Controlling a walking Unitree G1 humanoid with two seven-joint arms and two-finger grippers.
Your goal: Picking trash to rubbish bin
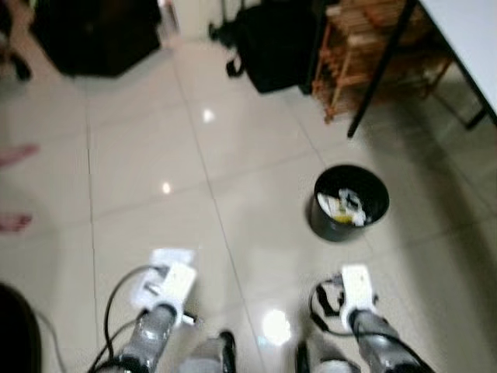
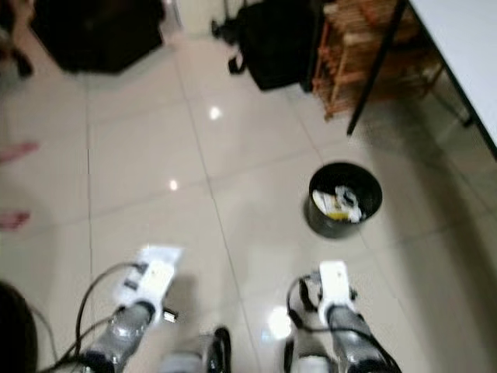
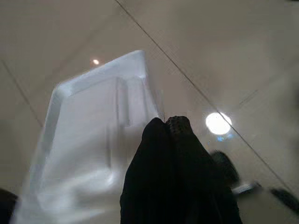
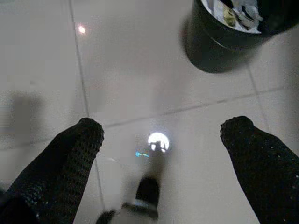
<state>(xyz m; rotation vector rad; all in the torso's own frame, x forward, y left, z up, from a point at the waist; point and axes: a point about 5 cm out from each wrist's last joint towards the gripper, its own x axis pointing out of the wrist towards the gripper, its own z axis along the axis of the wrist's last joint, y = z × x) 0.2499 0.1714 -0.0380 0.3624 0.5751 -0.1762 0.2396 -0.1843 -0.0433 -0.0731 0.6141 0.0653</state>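
Underfoot, a glossy pale-beige tiled floor [image 1: 256, 179] with thin dark grout lines fills most of the head views and mirrors several ceiling lights as bright spots; head views are somewhat blurred. Far right: white tabletop [image 1: 470, 35] on slanting black legs; beneath and behind it a slatted orange-brown wooden rack [image 1: 365, 54]; beside the rack a black soft bag [image 1: 272, 47] on the floor; far left, a large dark block of furniture [image 1: 93, 35], detail not legible. At the left edge, a person's bare feet [image 1: 14, 186] on the tiles.

Round black rubbish bin [image 1: 349, 203] stands on the floor ahead and to the right, just beyond the right arm; crumpled white and yellow scraps [image 1: 345, 208] lie inside it; the right wrist view shows the same bin [image 4: 224, 35] beyond the fingers.

Task item: a white, shallow, rectangular plastic tray [image 3: 88, 154]; the left gripper [image 3: 173, 128] has its two black fingers pressed together over the tray's edge, grasping it; in the head view the tray [image 1: 167, 268] is held low, ahead of the left arm and well apart from the bin.

Right gripper [image 4: 163, 135]: fingers [image 4: 77, 144] spread wide apart, nothing between them, hanging above bare tile.
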